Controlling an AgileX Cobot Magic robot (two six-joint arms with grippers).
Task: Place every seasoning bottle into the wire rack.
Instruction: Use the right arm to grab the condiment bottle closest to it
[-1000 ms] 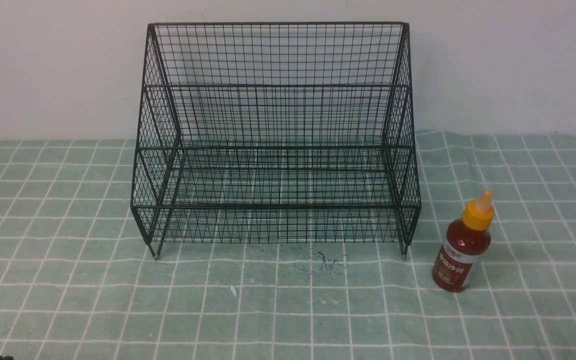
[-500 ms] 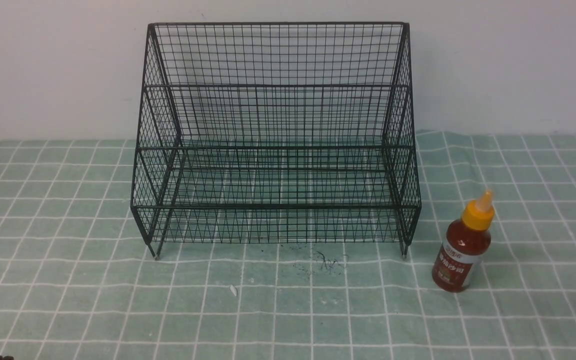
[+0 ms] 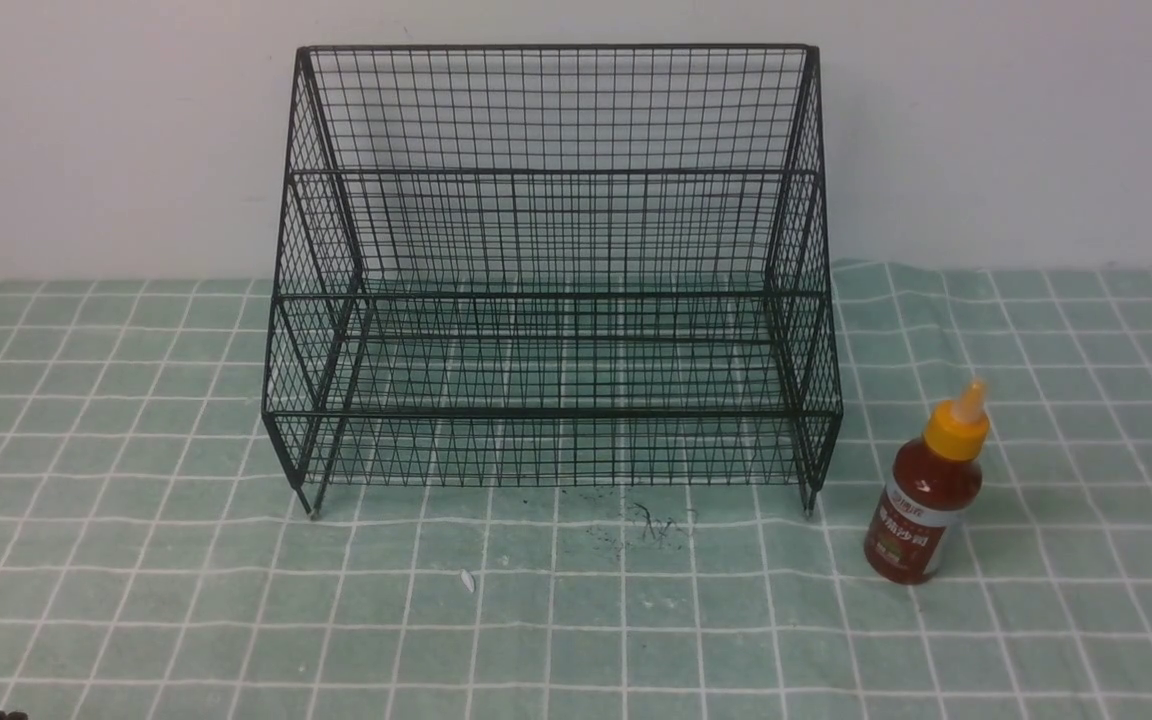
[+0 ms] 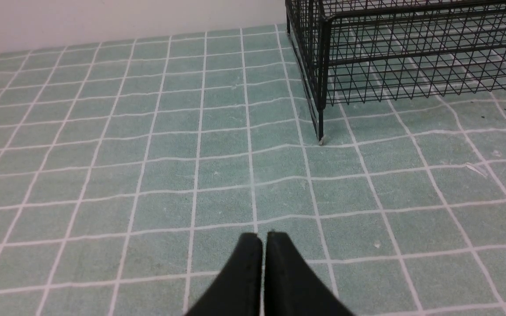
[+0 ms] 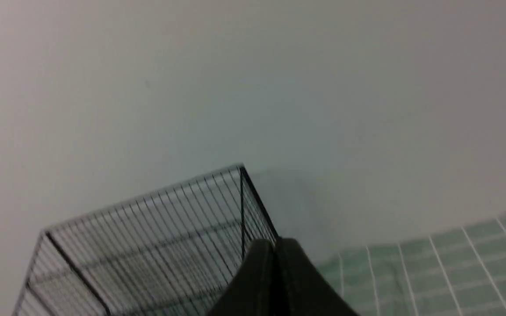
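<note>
A seasoning bottle [image 3: 926, 500] of dark red sauce with a yellow-orange nozzle cap stands upright on the cloth, just right of the wire rack [image 3: 551, 290]. The black two-tier rack sits against the wall with nothing on its tiers. My left gripper [image 4: 264, 237] is shut and holds nothing, low over the cloth, left of the wire rack's [image 4: 367, 52] front left foot. My right gripper [image 5: 275, 242] is shut and holds nothing, raised and pointing toward the wall past the wire rack's [image 5: 156, 232] top corner. Neither gripper's fingers show in the front view.
A green cloth [image 3: 136, 560] with a white grid covers the table up to the white wall [image 3: 86, 130]. Dark specks [image 3: 641, 525] and a small white scrap [image 3: 467, 579] lie on the cloth in front of the rack.
</note>
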